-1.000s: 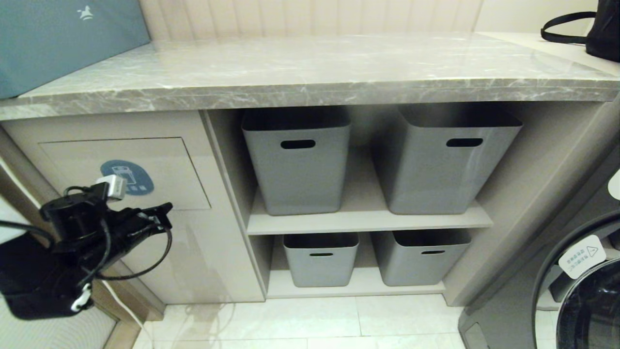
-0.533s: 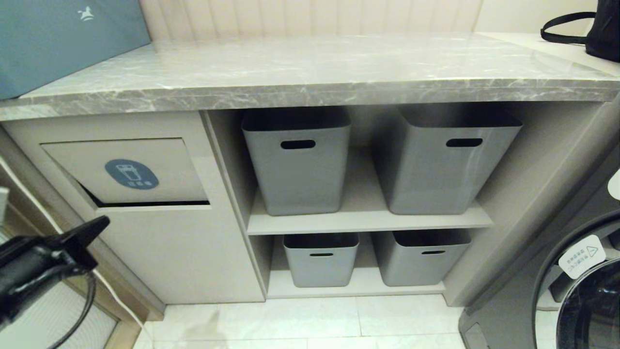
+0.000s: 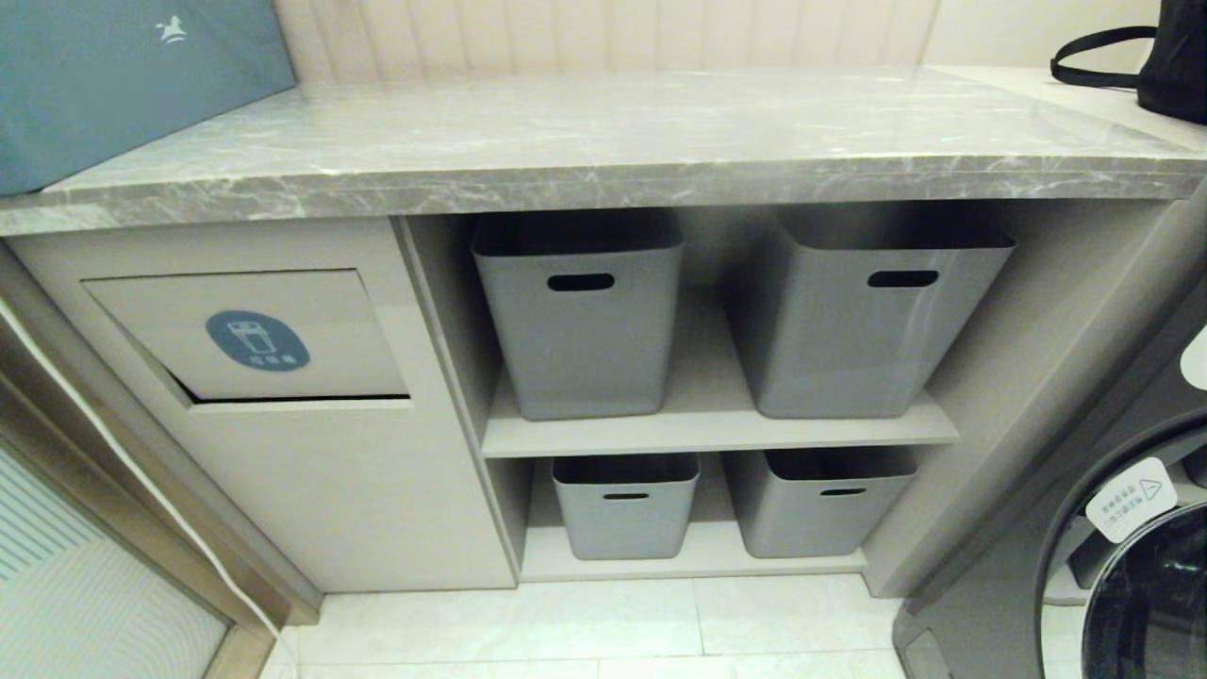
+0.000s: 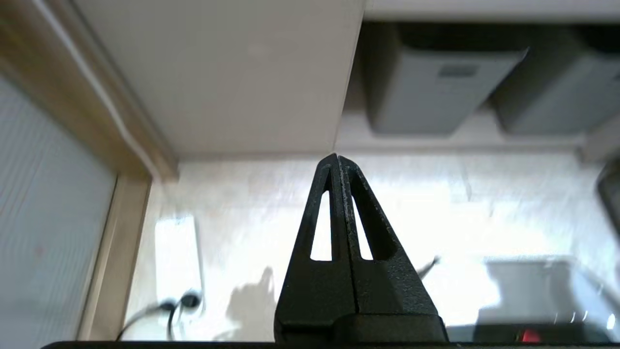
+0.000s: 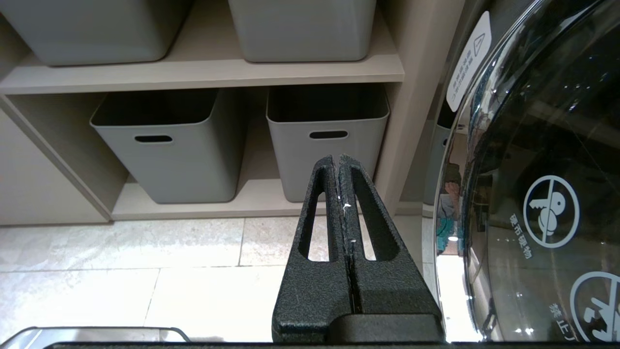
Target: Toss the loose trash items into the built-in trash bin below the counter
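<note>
Beige bin flap (image 3: 250, 335) ajar along its lower edge.

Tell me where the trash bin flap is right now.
In the head view, the trash bin flap sits on the left, in the beige cabinet front under the counter, left of the grey baskets. Its bottom edge is slightly ajar.

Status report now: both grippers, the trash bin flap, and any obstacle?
Left gripper shut, empty, low over floor. Right gripper shut, empty, parked by washer door. Bin flap slightly ajar at bottom edge; no trash visible. Nothing in the way.
</note>
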Motion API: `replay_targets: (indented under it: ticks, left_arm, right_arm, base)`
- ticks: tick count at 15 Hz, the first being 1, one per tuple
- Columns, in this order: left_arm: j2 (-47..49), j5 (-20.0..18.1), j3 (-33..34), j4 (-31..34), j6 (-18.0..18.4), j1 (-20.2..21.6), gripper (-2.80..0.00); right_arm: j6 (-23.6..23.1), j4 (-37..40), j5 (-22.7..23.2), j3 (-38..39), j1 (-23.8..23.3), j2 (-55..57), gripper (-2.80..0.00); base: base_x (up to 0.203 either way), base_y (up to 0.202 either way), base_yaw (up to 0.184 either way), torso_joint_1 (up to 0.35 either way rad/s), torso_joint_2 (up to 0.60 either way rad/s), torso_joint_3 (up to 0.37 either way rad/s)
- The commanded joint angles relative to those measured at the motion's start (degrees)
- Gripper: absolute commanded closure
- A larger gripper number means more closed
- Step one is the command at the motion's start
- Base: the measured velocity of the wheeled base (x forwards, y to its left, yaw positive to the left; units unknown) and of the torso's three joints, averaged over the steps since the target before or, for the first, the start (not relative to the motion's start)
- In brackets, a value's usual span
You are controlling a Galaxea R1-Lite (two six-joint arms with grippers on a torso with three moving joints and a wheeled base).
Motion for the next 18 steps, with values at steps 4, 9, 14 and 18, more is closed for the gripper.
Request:
replay_targets:
  ticks: [4,9,14,18]
  left_arm:
    - [-2.82,0.24,0.14,3.48,-0.16,-6.55,0.0]
    - [-16.37,3.1,1.08,4.74,1.62,-3.62,0.0]
    - [-18.56,3.1,1.14,5.19,1.5,-2.87,0.0]
    - [-18.56,3.1,1.14,5.19,1.5,-2.87,0.0]
  right_arm:
    - [0.11,-0.02,-0.02,0.09,0.0,-0.02,0.0]
    - [-0.31,-0.02,-0.09,0.09,0.0,-0.02,0.0]
    - [0.3,0.16,-1.65,0.09,0.03,-0.02,0.0]
    - [2.33,-0.11,-1.76,0.09,-0.06,-0.02,0.0]
  base:
    - [0.0,0.0,0.0,0.0,0.0,0.0]
    - [0.0,0.0,0.0,0.0,0.0,0.0]
    - [0.0,0.0,0.0,0.0,0.0,0.0]
    - [0.0,0.0,0.0,0.0,0.0,0.0]
